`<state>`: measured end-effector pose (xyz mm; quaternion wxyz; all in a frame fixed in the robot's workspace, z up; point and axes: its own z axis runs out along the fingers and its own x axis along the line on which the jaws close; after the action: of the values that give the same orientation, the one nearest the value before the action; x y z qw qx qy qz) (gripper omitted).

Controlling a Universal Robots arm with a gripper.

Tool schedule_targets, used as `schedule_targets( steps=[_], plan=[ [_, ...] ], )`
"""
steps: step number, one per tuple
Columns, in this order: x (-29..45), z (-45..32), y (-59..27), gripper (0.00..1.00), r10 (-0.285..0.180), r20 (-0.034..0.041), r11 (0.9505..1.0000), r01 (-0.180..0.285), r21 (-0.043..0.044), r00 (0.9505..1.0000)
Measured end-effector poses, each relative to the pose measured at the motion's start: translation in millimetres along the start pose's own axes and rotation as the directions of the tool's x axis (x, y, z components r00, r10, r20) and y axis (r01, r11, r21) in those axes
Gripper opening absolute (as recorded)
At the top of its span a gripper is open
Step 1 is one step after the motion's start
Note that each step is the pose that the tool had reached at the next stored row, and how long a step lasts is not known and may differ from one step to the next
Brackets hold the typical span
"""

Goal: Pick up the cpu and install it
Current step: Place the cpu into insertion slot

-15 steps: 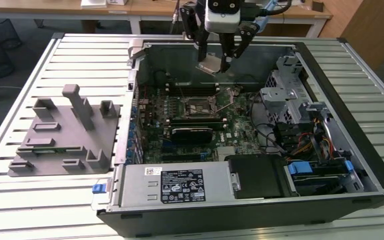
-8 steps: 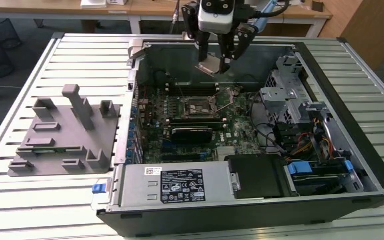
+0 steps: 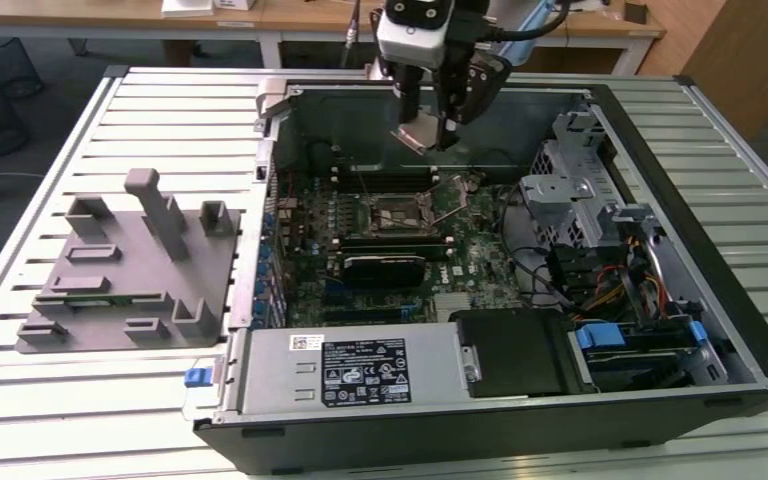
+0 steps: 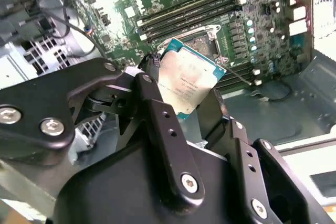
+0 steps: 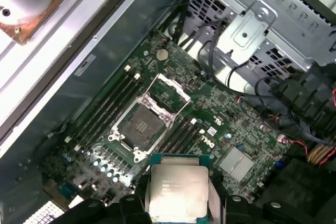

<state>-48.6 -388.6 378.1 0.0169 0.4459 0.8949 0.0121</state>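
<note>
While above motherboard, tool around cpu.

Your arm hung at the top of the exterior view, wrist pointing down, claw lowest. The claw was clamped on the cpu, holding it tilted. In the second wrist view your two black fingers pinched opposite edges of the chip, linkage bars angled inward. The first wrist view showed the same grip from behind.
</note>
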Motion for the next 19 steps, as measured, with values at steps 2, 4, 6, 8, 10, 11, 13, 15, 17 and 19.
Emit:
schedule_targets(
  steps=[2,4,6,8,10,11,13,15,17,19],
  plan=[
    [0.2,0.2,0.1,0.53,0.029,0.0013,0.9996,-0.029,0.0005,0.9996],
    [0.4,0.5,0.3,0.53,0.056,0.0023,0.9984,-0.056,0.0008,0.9984],
    [0.6,0.6,0.4,0.53,0.083,0.0033,0.9966,-0.083,0.0012,0.9966],
    [0.7,1.1,0.5,0.53,0.126,0.0049,0.9921,-0.126,0.0016,0.992],
    [0.7,1.5,0.5,0.53,0.161,0.0064,0.9869,-0.161,0.0022,0.9869],
    [0.7,1.7,0.5,0.53,0.18,0.0072,0.9837,-0.18,0.0025,0.9837],
    [0.8,2.2,0.5,0.53,0.211,0.0084,0.9776,-0.211,0.0029,0.9775],
    [0.9,2.3,0.6,0.53,0.232,0.0094,0.9728,-0.232,0.0033,0.9728],
    [0.9,2.3,0.6,0.53,0.235,0.0095,0.972,-0.235,0.0033,0.972],
    [0.9,2.4,0.6,0.53,0.235,0.0094,0.972,-0.235,0.0032,0.972]
  ],
)
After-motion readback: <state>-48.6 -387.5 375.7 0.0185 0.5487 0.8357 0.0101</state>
